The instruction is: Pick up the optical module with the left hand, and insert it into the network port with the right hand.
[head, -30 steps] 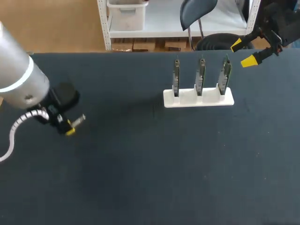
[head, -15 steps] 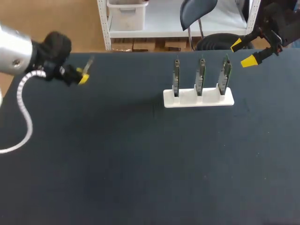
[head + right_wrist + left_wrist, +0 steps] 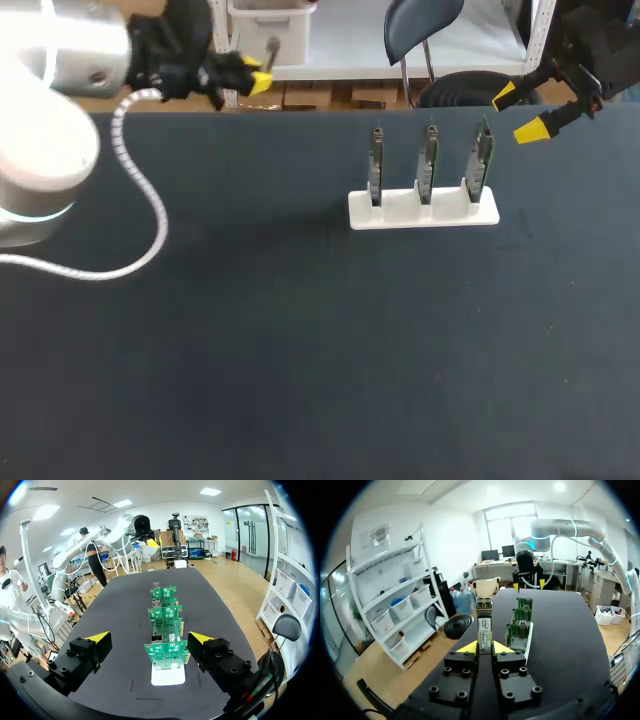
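Observation:
My left gripper (image 3: 252, 80) hangs high over the table's far left edge, shut on a slim silver optical module (image 3: 270, 49) that sticks out past its yellow tips. The left wrist view shows that optical module (image 3: 484, 626) pinched between the left gripper's (image 3: 484, 647) fingers, pointing toward the circuit boards (image 3: 518, 625). A white holder (image 3: 423, 211) at the back middle carries three upright green boards (image 3: 428, 158) with network ports. My right gripper (image 3: 527, 111) stands open at the far right, just beyond the boards. From the right wrist, the boards (image 3: 165, 615) line up ahead of the open right gripper (image 3: 151, 639).
The dark table (image 3: 300, 340) stretches bare in front of the holder. My left arm's white cable (image 3: 140, 215) loops over the table's left part.
My left gripper has risen from low over the table's left side up and rightward to the far edge, carrying the optical module. The right arm has not moved.

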`<state>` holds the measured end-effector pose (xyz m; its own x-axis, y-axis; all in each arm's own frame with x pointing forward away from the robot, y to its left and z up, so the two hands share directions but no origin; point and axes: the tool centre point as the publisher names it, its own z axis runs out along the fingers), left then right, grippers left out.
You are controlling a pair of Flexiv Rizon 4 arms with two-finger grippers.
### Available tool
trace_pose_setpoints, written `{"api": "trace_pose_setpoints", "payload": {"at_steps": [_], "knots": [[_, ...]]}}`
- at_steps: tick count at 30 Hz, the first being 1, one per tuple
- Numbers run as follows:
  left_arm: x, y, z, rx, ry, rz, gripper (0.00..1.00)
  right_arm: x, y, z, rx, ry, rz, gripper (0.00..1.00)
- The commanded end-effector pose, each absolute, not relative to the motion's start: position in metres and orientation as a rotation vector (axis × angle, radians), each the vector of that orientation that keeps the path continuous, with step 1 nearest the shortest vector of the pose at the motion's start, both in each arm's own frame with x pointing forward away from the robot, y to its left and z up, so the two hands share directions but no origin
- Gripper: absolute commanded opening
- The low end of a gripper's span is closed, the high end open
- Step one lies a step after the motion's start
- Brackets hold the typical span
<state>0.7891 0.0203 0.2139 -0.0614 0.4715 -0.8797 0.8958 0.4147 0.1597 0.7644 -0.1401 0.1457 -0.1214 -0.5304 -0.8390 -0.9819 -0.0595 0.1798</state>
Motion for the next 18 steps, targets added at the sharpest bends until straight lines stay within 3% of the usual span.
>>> {"api": "trace_pose_setpoints", "payload": {"at_steps": [1, 18], "knots": [[0.816, -0.021, 0.210, 1.205, 1.494, -0.770, 0.00, 0.768, -0.140, 0.145, -1.622, 1.683, 1.105, 1.00], [0.814, -0.132, 0.242, 1.285, 1.232, -1.053, 0.00, 0.768, -0.140, 0.145, -1.622, 1.683, 1.105, 1.00]]}}
